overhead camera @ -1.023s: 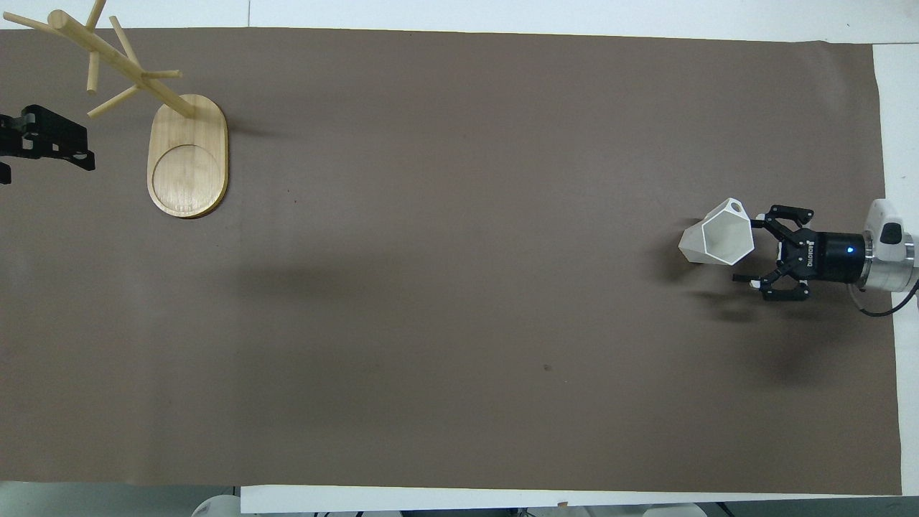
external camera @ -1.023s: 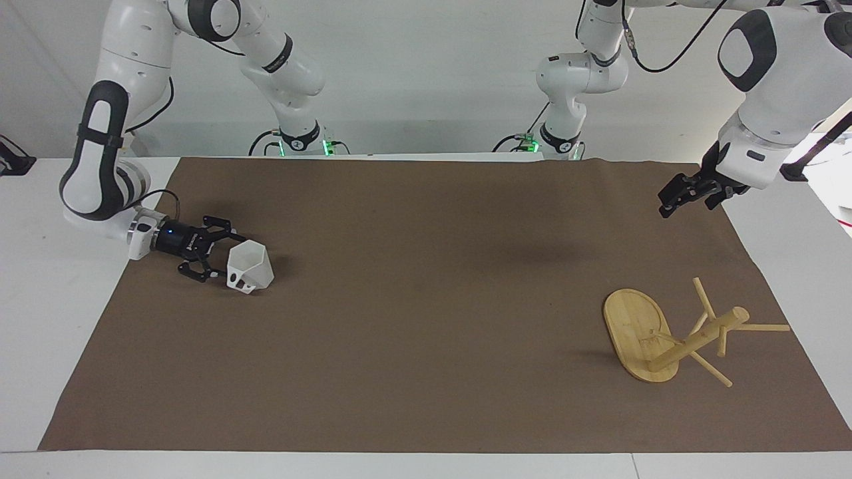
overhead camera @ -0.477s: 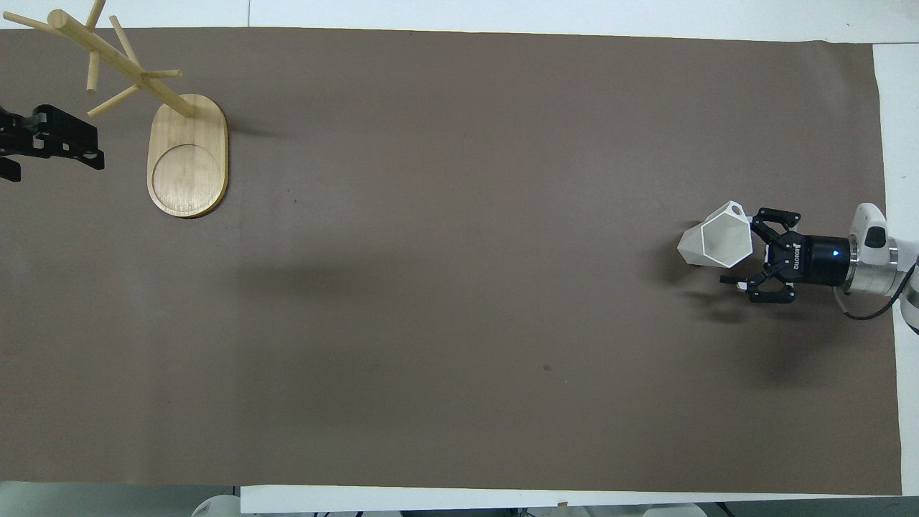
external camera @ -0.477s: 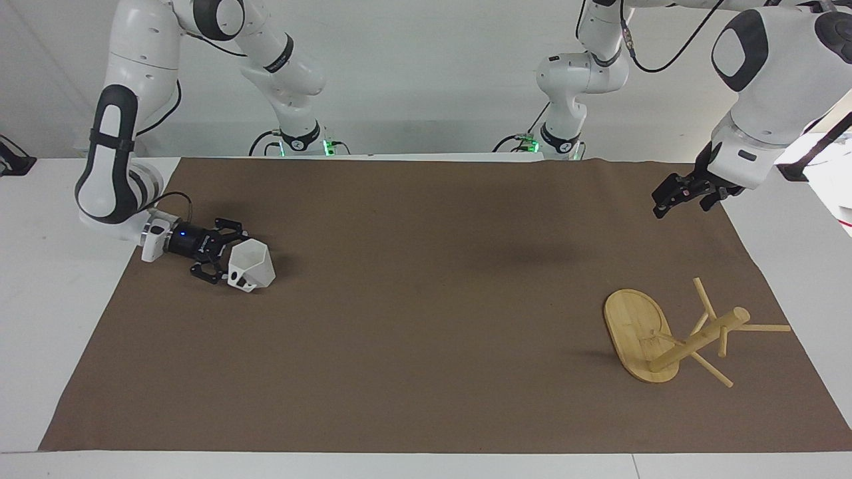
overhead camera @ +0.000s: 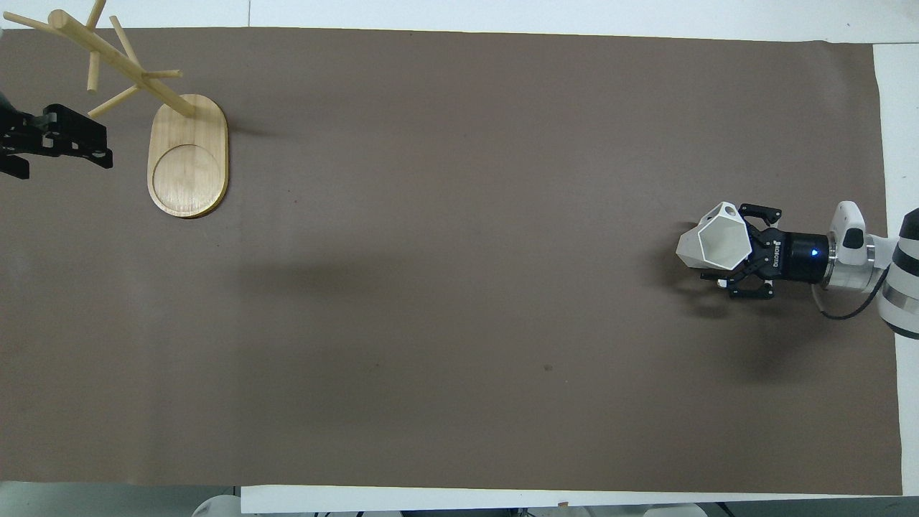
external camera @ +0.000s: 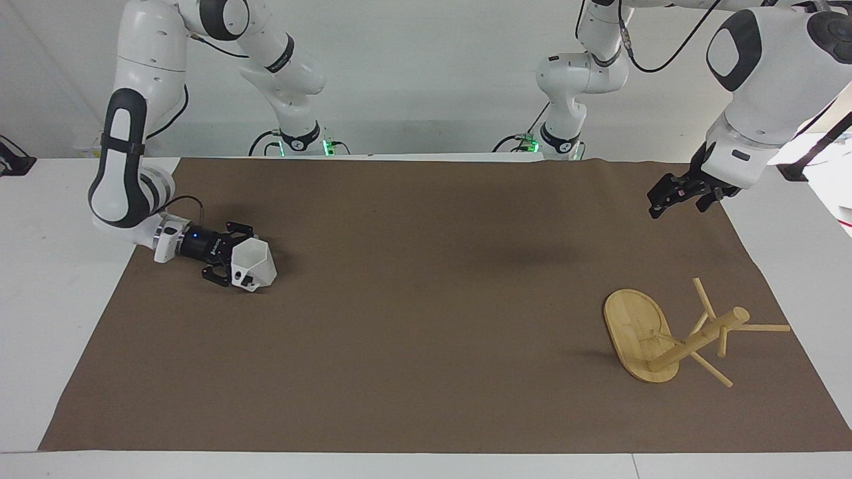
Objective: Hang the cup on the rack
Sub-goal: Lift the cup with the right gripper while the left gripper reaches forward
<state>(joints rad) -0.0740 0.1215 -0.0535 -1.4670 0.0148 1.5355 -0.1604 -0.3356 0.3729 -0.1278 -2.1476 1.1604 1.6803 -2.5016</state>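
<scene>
Right gripper (external camera: 229, 261) open, fingers straddling cup (external camera: 254, 263).

A brown mat (external camera: 426, 313) (overhead camera: 459, 287) covers most of the white table (external camera: 60, 279) (overhead camera: 894, 122), its edges slightly wavy. In the overhead view a small dark speck (overhead camera: 548, 368) marks the mat at about five o'clock from its centre. A black object (external camera: 12, 161) sits on the table's edge, cut off by the frame.

Matt white plastic cup (external camera: 254, 263); pale smooth wooden rack (external camera: 642, 339); matt brown mat (external camera: 426, 319).
</scene>
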